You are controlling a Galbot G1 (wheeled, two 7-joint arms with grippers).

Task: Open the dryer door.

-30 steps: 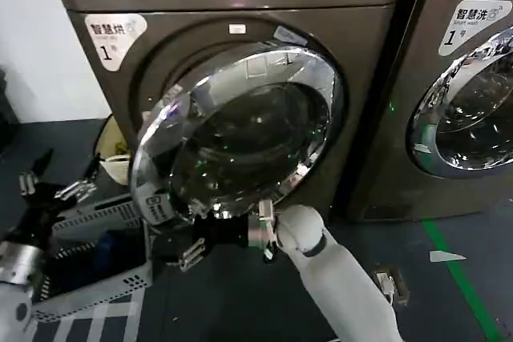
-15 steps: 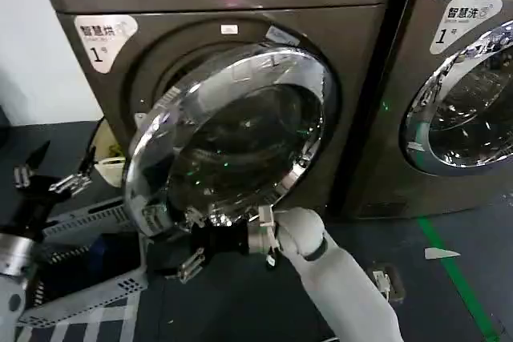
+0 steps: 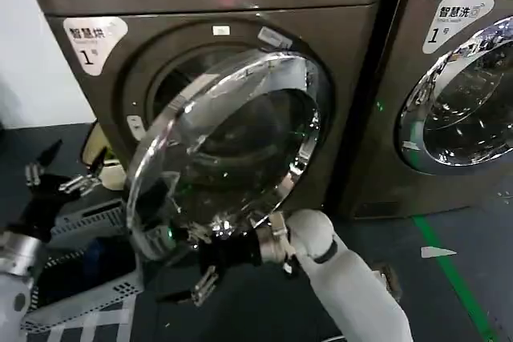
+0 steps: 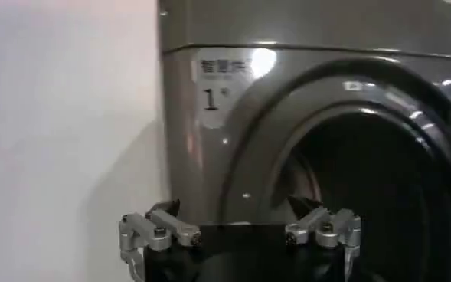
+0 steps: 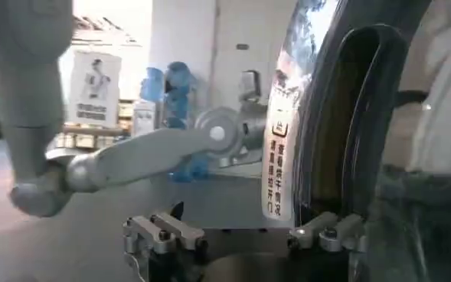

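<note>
dryer door (image 3: 232,138), round with a chrome rim and dark glass, stands swung partly out from the front of the grey dryer (image 3: 240,6), its free edge down toward the robot's left. right gripper (image 3: 192,266) sits just under that lower edge with its fingers spread apart, one beside the door's rim. left gripper (image 3: 60,178) waits well off to the left, fingers apart, above a grey perforated basket (image 3: 88,278).
</note>
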